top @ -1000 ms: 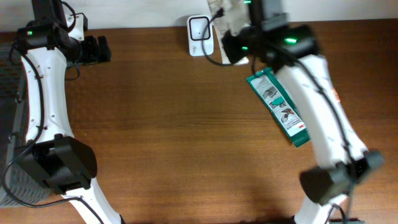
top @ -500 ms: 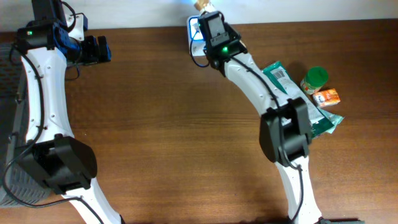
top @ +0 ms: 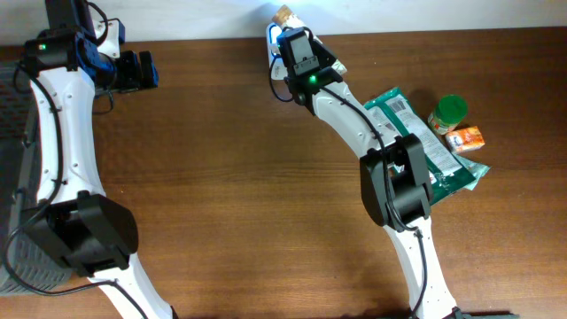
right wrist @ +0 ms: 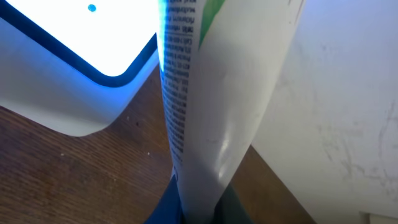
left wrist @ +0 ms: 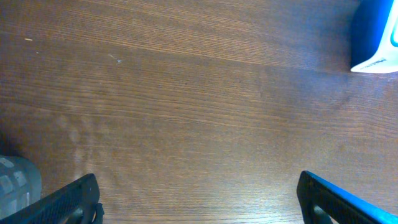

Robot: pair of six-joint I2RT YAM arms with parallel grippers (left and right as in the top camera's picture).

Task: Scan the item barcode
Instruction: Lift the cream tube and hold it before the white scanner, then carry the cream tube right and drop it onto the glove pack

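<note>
Overhead, the right gripper (top: 288,25) is stretched to the far edge of the table (top: 221,177), where it holds a packet (top: 283,13) right above the scanner (top: 275,60), which glows blue-white beneath the wrist. Seen from the right wrist, the claw is clamped on the lower end of that packet (right wrist: 211,93), a pale pouch with a column of fine print down its left side and a green patch near the top. It stands nearly upright, its printed side turned toward the lit scanner window (right wrist: 81,43) just beside it, with a white wall (right wrist: 336,93) behind on the right. Whether the packet touches the scanner cannot be told. The left gripper (top: 146,69) hangs over the far left part of the table, well apart from the scanner, with its jaws spread wide and nothing between them. Its own camera shows both fingertips (left wrist: 74,199) at the lower corners over bare wood, a blue-lit corner of the scanner at the upper right, and a blurred grey object (left wrist: 15,180) at the lower left. On the right side of the table lie green pouches (top: 416,133), partly under the right arm, with a green-lidded jar (top: 449,111) and a small orange box (top: 465,137) just beside them
</note>
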